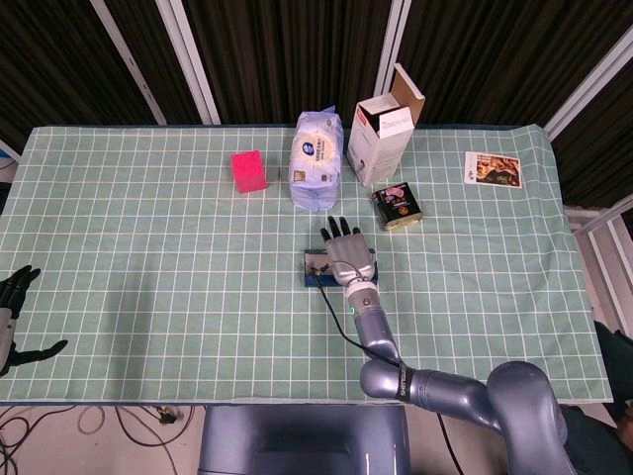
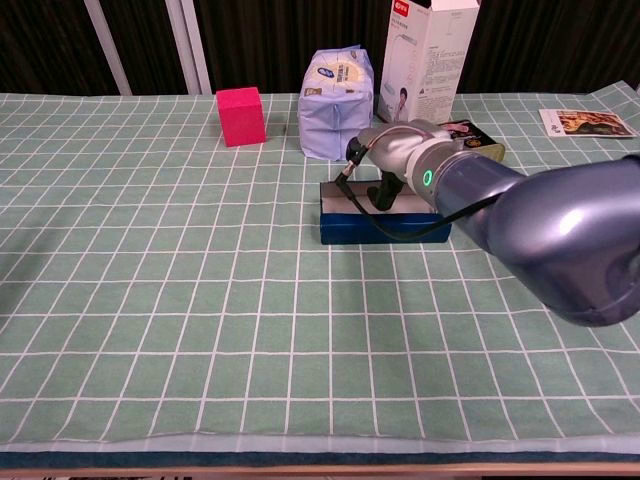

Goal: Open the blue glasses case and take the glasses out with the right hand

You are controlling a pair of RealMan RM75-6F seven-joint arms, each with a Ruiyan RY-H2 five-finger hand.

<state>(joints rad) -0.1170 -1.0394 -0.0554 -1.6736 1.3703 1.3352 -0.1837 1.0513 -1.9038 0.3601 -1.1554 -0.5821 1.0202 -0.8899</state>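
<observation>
The blue glasses case (image 1: 315, 276) lies mid-table with its lid tipped back, so a pale lining shows along the top of its blue front wall (image 2: 365, 230). My right hand (image 1: 346, 247) is over the case's right half, fingers spread and pointing away from me. In the chest view this right hand (image 2: 400, 160) sits at the far side of the case, with dark fingers (image 2: 384, 195) reaching down to the raised lid. I cannot make out any glasses inside. My left hand (image 1: 12, 315) hangs empty at the table's near left edge, fingers apart.
Behind the case stand a pale tissue pack (image 1: 317, 160), an open white carton (image 1: 386, 139) and a dark tin (image 1: 398, 208). A pink cube (image 1: 249, 170) sits at the back left, and a picture card (image 1: 493, 168) lies at the far right.
</observation>
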